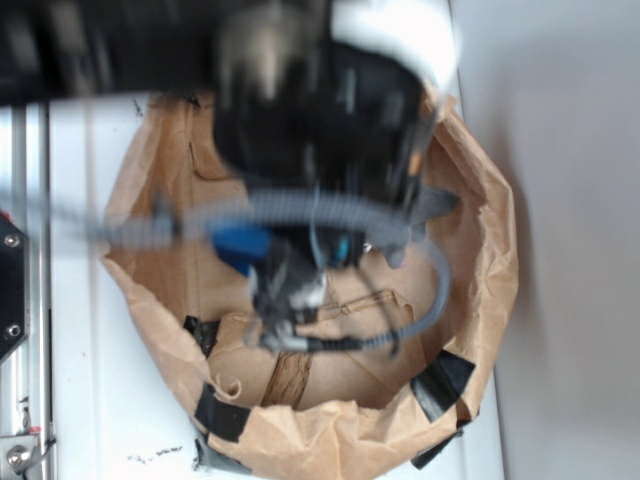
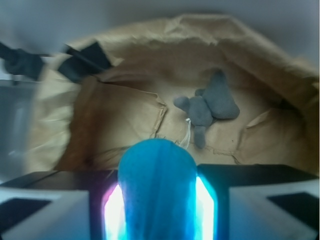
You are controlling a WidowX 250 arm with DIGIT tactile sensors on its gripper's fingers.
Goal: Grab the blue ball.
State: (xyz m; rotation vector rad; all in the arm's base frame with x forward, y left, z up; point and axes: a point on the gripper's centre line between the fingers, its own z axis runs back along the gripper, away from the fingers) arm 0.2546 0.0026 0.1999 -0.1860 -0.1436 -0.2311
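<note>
A teal-blue ball (image 2: 156, 185) sits near; a grey plush toy (image 2: 207, 107) lies farther off on brown paper (image 2: 115, 120) patched with black tape (image 1: 222, 412).

We found the ball (image 2: 156, 185) between the gripper (image 2: 157, 210) fingers, the plush toy (image 2: 207, 107) beyond, inside the paper bag (image 2: 125, 115).

A lab bench: white table (image 1: 90, 400), metal rail (image 1: 25, 300), taped brown-paper basin (image 1: 330, 430).
</note>
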